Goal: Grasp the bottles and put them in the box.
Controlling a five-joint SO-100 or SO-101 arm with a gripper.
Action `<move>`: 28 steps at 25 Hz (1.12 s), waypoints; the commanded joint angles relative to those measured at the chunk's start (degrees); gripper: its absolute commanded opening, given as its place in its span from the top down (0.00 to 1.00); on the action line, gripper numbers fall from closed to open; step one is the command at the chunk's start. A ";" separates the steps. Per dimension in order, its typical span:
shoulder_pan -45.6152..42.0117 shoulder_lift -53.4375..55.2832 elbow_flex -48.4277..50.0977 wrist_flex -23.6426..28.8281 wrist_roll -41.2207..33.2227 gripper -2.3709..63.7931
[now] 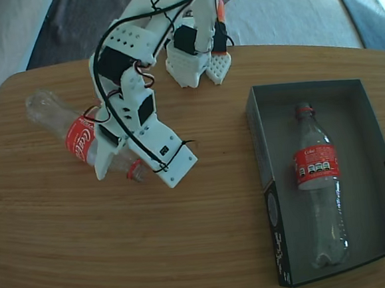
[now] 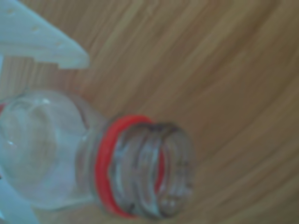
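While the fixed view takes in the whole table [image 1: 187, 251], only part of the grasp is seen.
Fixed view, box [image 1: 381, 169]: one bottle [image 1: 319, 187] is laid inside, neck away from the camera.
Fixed view, second bottle [image 1: 68, 127]: it is lying on the wood at left, its neck end showing between the gripper's fingers.
Wrist view, blurred: the open mouth and red ring [image 2: 105, 158] are shown, with white fingers [image 2: 42, 42] placed on either side of the shoulder.
Jaws: open, not closed on the bottle.
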State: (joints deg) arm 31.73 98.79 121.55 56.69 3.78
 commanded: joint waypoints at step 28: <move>-0.26 -10.11 -7.29 -4.13 -0.18 0.27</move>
State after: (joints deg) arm 31.29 87.36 116.63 52.91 3.78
